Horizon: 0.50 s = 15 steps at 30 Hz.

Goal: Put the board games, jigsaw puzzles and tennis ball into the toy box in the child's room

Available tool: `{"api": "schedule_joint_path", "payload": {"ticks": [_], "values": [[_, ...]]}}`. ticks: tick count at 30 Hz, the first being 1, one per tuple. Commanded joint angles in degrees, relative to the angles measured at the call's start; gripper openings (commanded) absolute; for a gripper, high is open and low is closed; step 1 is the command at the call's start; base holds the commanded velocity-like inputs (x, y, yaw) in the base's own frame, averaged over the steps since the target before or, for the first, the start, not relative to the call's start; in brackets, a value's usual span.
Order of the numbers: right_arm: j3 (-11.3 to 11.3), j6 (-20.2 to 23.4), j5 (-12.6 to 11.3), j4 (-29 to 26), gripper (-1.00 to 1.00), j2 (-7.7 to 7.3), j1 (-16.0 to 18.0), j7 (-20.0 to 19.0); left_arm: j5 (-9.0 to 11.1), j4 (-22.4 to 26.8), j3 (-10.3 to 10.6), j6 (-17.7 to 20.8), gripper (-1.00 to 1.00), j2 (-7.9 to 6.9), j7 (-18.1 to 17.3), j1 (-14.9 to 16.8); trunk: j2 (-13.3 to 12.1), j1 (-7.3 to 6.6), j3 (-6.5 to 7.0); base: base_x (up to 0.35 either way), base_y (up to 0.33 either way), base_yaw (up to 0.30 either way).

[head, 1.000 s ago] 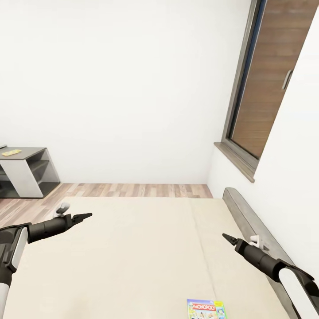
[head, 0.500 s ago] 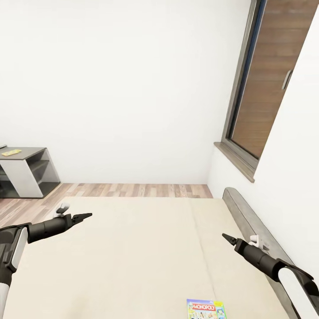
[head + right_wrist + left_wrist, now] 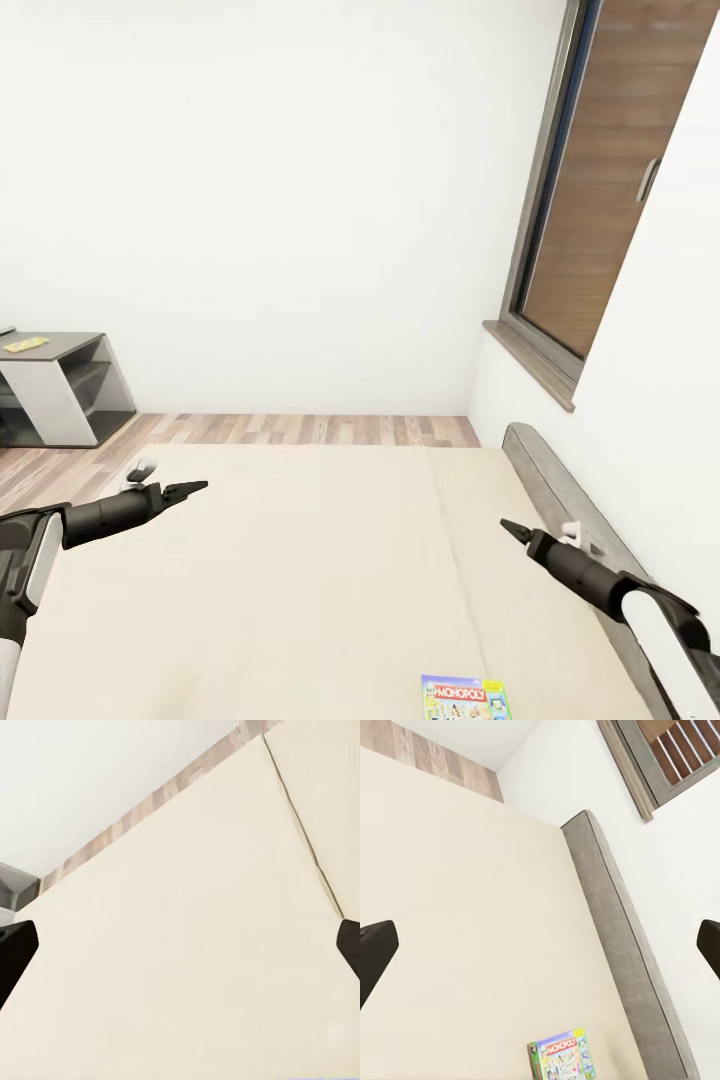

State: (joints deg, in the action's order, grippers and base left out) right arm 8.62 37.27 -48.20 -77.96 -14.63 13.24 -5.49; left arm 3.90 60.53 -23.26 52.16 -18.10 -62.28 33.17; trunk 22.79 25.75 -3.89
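**Flat game box on the bed, both grippers empty**

The board game, a thin printed "Monopoly" box with a green edge, lies flat on the bed at about 6 o'clock in your head view, close to the robot and nearer the headboard side. It looks light and stiff, with a smooth printed lid that will probably be slippery. Lying flush on a soft mattress, it gives you little to grab from above, so judge on taking it by one edge, jaws across the thin side, perhaps pressing into the mattress to get a finger under.

Your left gripper hangs at 9 o'clock over the bed's edge, holding nothing; in its wrist view the two fingers stand wide apart at the frame's sides. Your right gripper hovers at 4 o'clock near the headboard, also spread wide and empty.

Nothing lies between either gripper and the box. The headboard and the wall with the window crowd the right arm. A grey shelf unit with something yellow on top stands well off at 9 o'clock
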Motion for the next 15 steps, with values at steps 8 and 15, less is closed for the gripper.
{"api": "schedule_joint_path", "payload": {"ticks": [8, 15], "values": [[-5.8, 8.9, 0.1, 8.1, 1.00, 3.50, 11.0, 18.6, 0.2, 0.0, 0.2, 0.4, 1.00, -0.01, 0.1, 0.0, 0.1, 0.04, -0.14, 0.000, 0.000, 0.000], [-8.7, 9.0, 0.3, 23.4, 1.00, 6.12, 18.3, 23.3, 0.2, 0.0, 0.4, 0.8, 1.00, 0.14, 0.1, 0.1, 0.1, 0.04, -0.14, 0.000, 0.000, 0.000]]}}
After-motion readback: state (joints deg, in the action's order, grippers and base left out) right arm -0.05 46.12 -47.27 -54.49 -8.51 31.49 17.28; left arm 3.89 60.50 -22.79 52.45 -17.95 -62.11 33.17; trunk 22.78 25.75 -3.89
